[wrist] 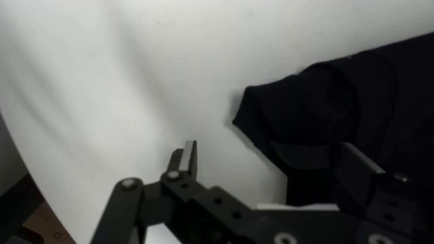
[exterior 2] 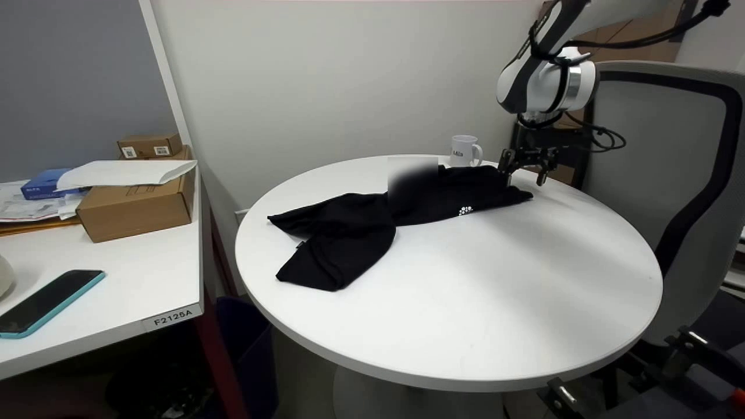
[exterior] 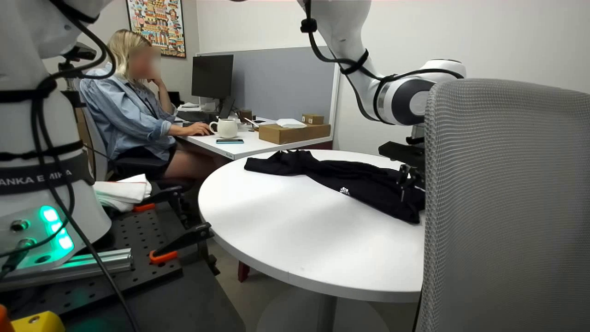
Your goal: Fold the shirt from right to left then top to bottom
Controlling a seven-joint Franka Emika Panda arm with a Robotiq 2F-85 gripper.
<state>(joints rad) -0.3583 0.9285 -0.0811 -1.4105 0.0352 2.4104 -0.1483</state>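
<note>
A black shirt [exterior: 350, 182] lies on the round white table [exterior: 295, 235], in a long narrow bundle with a small white print. It also shows in an exterior view [exterior 2: 361, 233], with its wider end bent toward the table's near left side. My gripper [exterior 2: 524, 177] is open and empty just above the shirt's narrow end. In the wrist view my gripper [wrist: 268, 145] has its fingers wide apart. One finger is over bare table and the other is over the dark cloth [wrist: 383, 101]. The shirt's corner reaches between them. A chair hides part of the gripper in an exterior view [exterior: 405, 184].
A white mug [exterior 2: 464, 151] stands at the table's far edge, near the shirt. A mesh chair [exterior: 507, 207] stands close against the table by the gripper. A desk with a cardboard box [exterior: 295, 133] and a seated person [exterior: 124, 110] are beyond the table.
</note>
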